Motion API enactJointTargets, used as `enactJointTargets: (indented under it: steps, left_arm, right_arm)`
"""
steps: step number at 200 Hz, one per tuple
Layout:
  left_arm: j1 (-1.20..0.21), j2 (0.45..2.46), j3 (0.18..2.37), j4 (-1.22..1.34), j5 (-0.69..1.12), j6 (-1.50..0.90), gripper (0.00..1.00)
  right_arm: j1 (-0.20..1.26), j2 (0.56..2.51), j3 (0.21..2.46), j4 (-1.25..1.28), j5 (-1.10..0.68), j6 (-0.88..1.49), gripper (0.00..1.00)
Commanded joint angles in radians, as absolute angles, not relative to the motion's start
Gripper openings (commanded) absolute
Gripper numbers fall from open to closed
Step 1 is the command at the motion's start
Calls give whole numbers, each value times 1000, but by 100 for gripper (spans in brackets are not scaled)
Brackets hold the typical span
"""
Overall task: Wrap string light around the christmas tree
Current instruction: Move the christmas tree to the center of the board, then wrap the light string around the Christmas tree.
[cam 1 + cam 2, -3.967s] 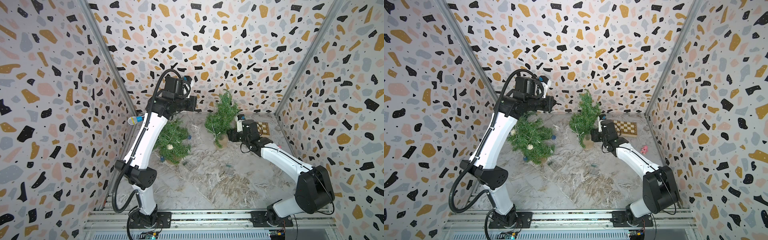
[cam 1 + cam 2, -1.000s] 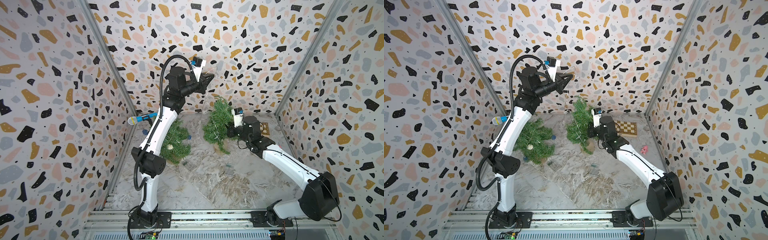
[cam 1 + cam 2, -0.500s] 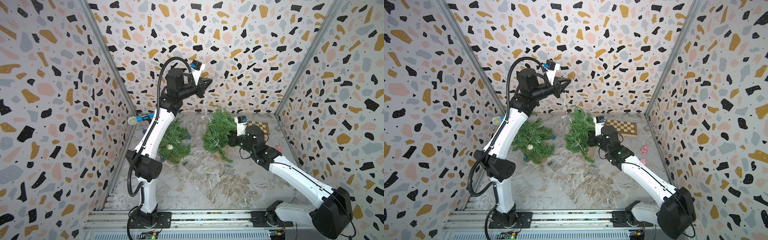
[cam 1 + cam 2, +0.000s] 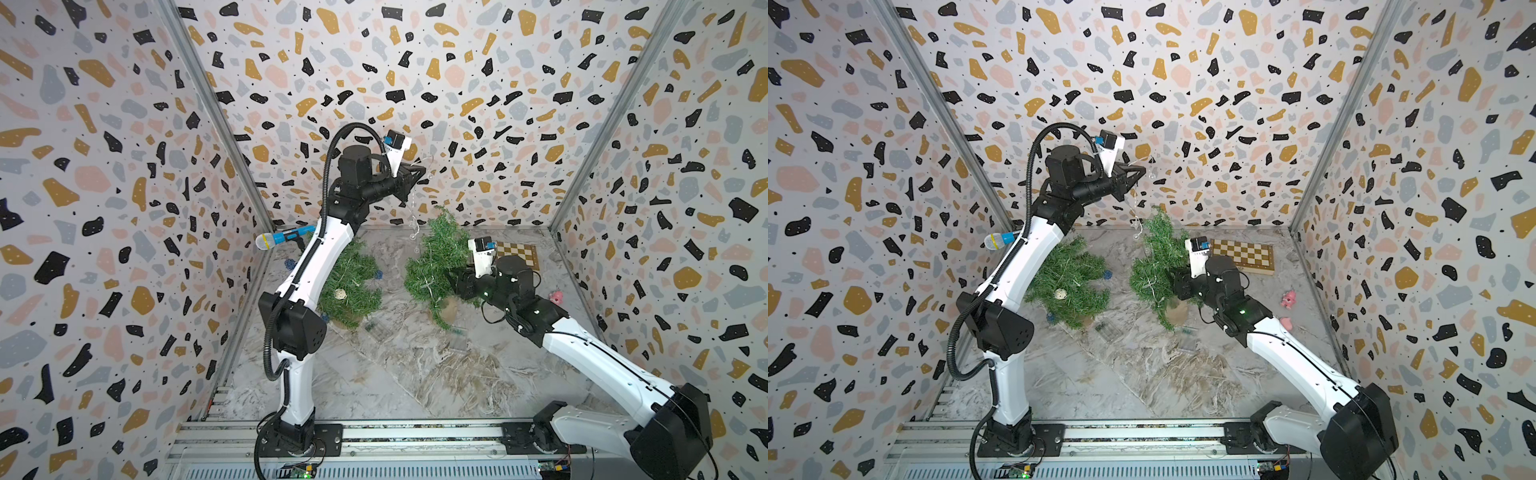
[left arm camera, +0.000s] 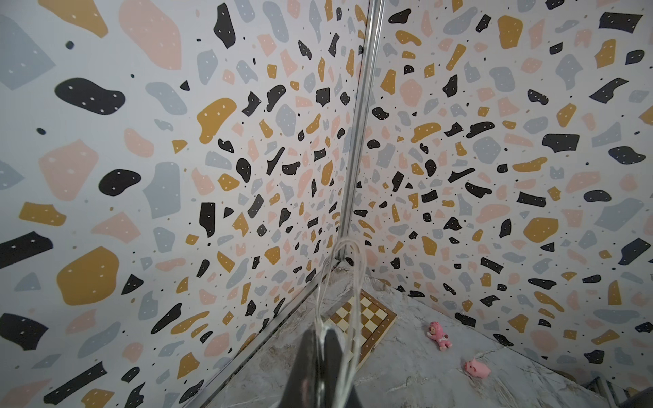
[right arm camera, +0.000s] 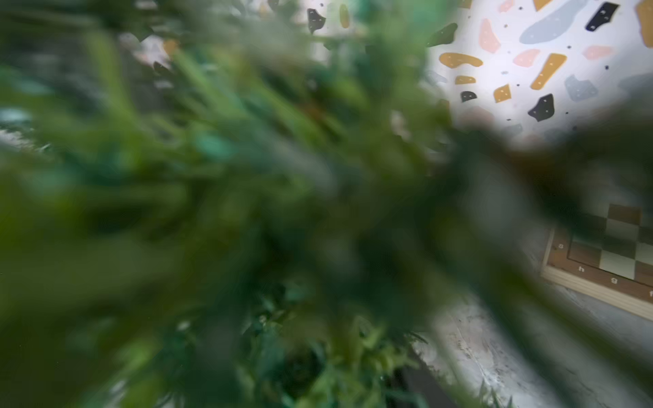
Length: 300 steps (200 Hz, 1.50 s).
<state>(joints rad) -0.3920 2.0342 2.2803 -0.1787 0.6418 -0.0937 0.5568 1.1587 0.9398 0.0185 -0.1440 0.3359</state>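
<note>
We find the left jaws pressed together on the string (image 5: 360, 279), upper centre in both top views. From there it hangs slack to the tree (image 4: 432, 266) at centre. The right jaws are buried in foliage, so we cannot tell their state. We judge the string light, limp, thin and snag-prone; grip bare wire between bulbs.

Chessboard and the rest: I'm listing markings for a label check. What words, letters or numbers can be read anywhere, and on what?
"8" on the chessboard border, right wrist view.
"h" on the same border.
"g" on the same border.
A further mark at the picture's edge is cut off and unreadable.
In the top views the board's marks are too small to read, and no other text is legible.
</note>
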Motion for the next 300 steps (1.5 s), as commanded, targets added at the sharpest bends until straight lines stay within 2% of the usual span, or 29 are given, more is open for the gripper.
enactJointTargets:
  steps: [1,62,84,98,126,155,186,203,234,300]
  left_arm:
    - [-387,2030,2284,-120,683,-109,7]
    - [-390,2051,2304,-87,704,-164,6]
    - [-393,2057,2301,-67,708,-184,6]
    - [-397,2067,2309,-58,705,-189,6]
    - [-398,2100,2344,-21,685,-217,6]
    - [-397,2142,2389,15,655,-245,6]
    - [-403,2182,2422,47,661,-293,6]
    - [-408,2203,2444,46,664,-297,6]
    - [-414,2212,2456,49,663,-301,6]
    - [-436,2219,2468,52,669,-293,6]
  right_arm:
    - [514,1081,1019,-48,-244,263,57]
    - [423,1075,1152,-83,-334,198,58]
    - [399,1064,1178,-37,-294,196,58]
    - [330,1082,1214,13,-276,230,58]
    - [185,1269,1303,99,-397,303,56]
    - [187,1500,1399,193,-514,210,56]
    - [193,1681,1450,327,-661,-40,58]
    - [192,1791,1569,235,-800,-154,58]
    - [215,1948,1770,-23,-935,-345,58]
    - [271,2031,1845,-32,-1052,-398,65]
